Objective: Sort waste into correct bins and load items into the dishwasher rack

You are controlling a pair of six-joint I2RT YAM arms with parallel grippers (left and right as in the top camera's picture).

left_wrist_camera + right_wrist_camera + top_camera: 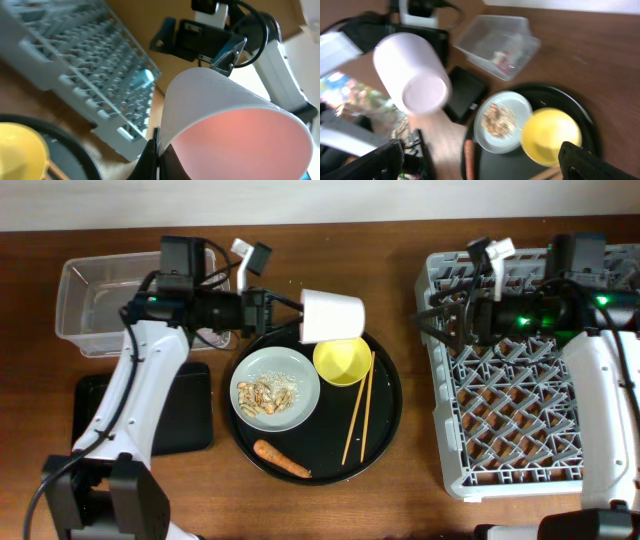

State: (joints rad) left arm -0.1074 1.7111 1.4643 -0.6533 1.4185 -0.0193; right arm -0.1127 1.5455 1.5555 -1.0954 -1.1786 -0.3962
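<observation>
Two arms logged. Noted left gripper [298,315] clamped on the rim of the small white cup [335,316]; pinch seen at the lower edge of the left wrist view, rim caught between the dark fingers. Cup held on its side, off the table, mouth facing left toward the wrist, base facing right toward the dishwasher rack [500,440]. From overhead, placed over the far edge of the round black tray [390,415], just beyond the yellow bowl [341,362]; height above bowl not judged.

Noted right gripper [440,320] over the far left part of the rack, fingers spread wide and holding nothing; dark fingertips sit at both lower corners of the right wrist view.

Found on round tray:
- grey plate [275,390] at left, carrying beige nut-shell scraps [268,394]
- yellow bowl upright, just right of plate; touching or not, cannot tell
- wooden chopsticks [360,410] side by side, right of bowl, running near to far
- orange carrot [282,460] on near part, nearer than the plate

Recorded clear tub [85,305] at far left of table; white and red bits [502,56] inside, too blurred to name. Flat black tray [190,425] nearer than tub, left of round tray, partly under left arm.
</observation>
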